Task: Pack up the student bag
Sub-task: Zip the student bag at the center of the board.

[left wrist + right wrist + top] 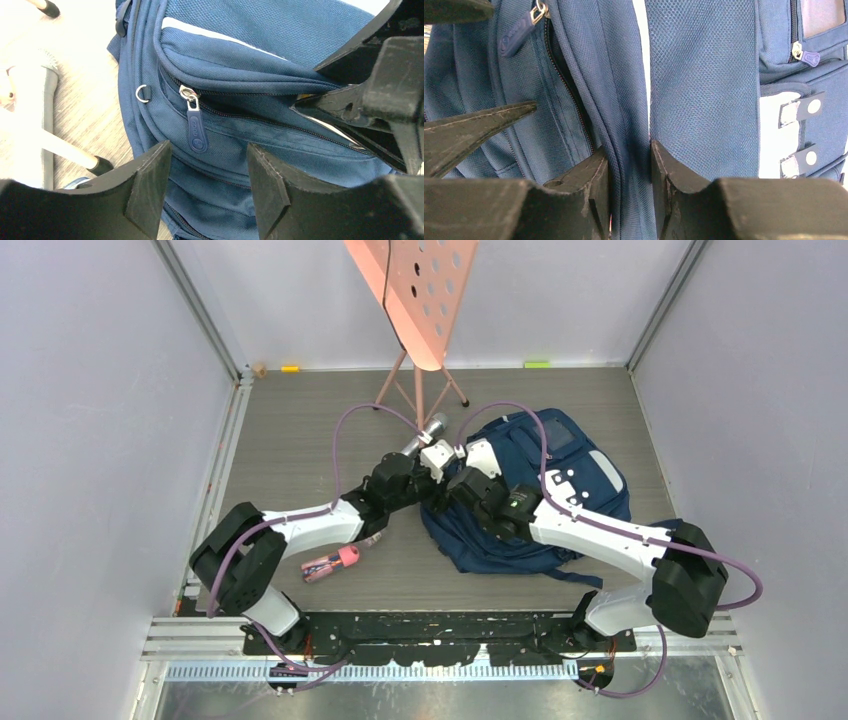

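Student bag point(600, 502) lies flat on the grey surface point(300, 440), on the 3 o'clock side of centre in the top view. Both arms reach in to its 9 o'clock edge. Left pincer point(207, 155) is spread and grips nothing. It hovers over the bag's side with a zipper pull point(197, 134) just ahead of the gap at 12 o'clock, not touched. A small metal ring point(143, 93) sits on the fabric at 10 o'clock from the pull. Right pincer point(629, 165) is pinching a raised fold of the bag's blue fabric beside an open zipper line, with both fingers point(596, 180) pressed on the cloth. In the left wrist view that pincer shows at 3 o'clock, on the bag's edge. A pink music stand point(415, 300) is at 12 o'clock. A silver cylinder point(427, 432) lies just beside the bag at 9 o'clock of it. A pink-and-red item point(332, 563) lies at 7 o'clock, near the left arm; what it is, cannot tell.
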### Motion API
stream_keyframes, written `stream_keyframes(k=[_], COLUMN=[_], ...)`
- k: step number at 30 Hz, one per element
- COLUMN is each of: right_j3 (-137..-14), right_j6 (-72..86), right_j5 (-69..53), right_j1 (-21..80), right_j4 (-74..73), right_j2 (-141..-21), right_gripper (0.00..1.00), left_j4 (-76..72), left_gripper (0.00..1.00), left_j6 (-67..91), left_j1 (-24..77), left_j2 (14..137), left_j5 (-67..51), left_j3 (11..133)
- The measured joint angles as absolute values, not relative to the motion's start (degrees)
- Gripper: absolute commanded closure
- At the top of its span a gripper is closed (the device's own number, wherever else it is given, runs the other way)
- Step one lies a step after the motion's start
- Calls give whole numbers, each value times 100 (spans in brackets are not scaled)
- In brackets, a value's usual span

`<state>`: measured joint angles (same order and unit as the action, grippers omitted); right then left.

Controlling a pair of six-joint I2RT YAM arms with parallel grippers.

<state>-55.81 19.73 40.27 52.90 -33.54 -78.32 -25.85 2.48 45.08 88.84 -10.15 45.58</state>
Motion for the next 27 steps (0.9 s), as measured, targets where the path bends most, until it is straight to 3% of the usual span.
stream_keyframes(k=[8,14,19,24,26,27], right_j3=[-5540,-5537,-5533,-5520,-5496,-5474], right_j6=[1986,1986,2012,2016,2018,2016], right_j5=[3924,3815,3708,3581,3551,3538], right_j1=[5229,5151,5078,5024,5013,5011], right_j4=[-3328,-3319,-3304,-3288,-3284,-3267], right_j2=[-7725,-7719,-7638,-7564,-7548,-7535], right_gripper=[65,65,65,64,66,73], left_j4=[-2930,-3109,-3103,-3089,-3041,-3022], left_gripper=[31,45,49,98,100,100], left_j6=[152,-1,-86,-163,-211,-217], left_j1=[4543,4543,4543,4534,4523,4528], left_j2=[8884,8936,9233,9419,9439,9439], left_j5=[-681,-679,-801,-816,-781,-775], left_j3=[4563,4595,4764,4919,4974,4974])
